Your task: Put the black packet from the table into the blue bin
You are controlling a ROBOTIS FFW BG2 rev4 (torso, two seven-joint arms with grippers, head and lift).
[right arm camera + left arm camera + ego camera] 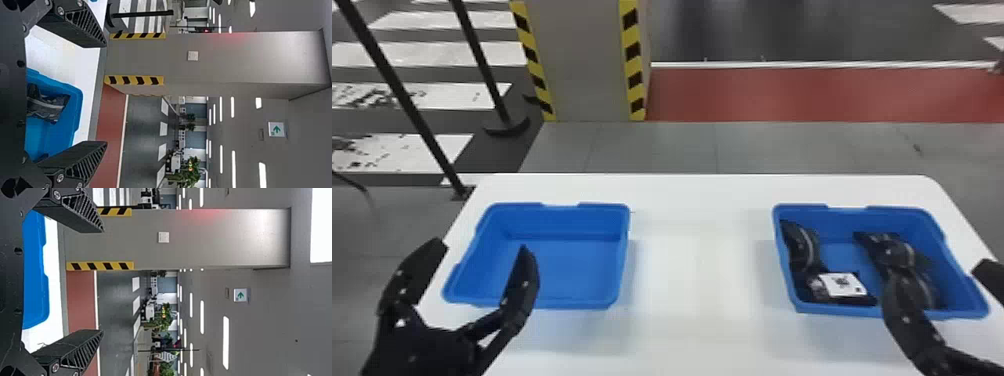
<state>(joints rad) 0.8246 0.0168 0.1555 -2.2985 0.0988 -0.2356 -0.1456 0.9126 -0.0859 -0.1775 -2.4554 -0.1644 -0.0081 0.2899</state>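
White, square-coded label (pixel 842 284) on a black packet (pixel 854 301). Left hand (pixel 481 245) and right hand (pixel 937 272) spread. White worktop (pixel 699 260), striped pillar (pixel 587 60) beyond.

We see our right gripper (pixel 936 270), fingers parted, and the blue bin (pixel 75 105) — a black packet (pixel 49 107) inside, white table (pixel 64 58) beneath.

Between my left gripper (pixel 482 247) and right gripper (pixel 937 270), I could pass above the smooth white tabletop (pixel 702 270); low before my right, the rectangular blue plastic bin (pixel 837 309) obstructs.
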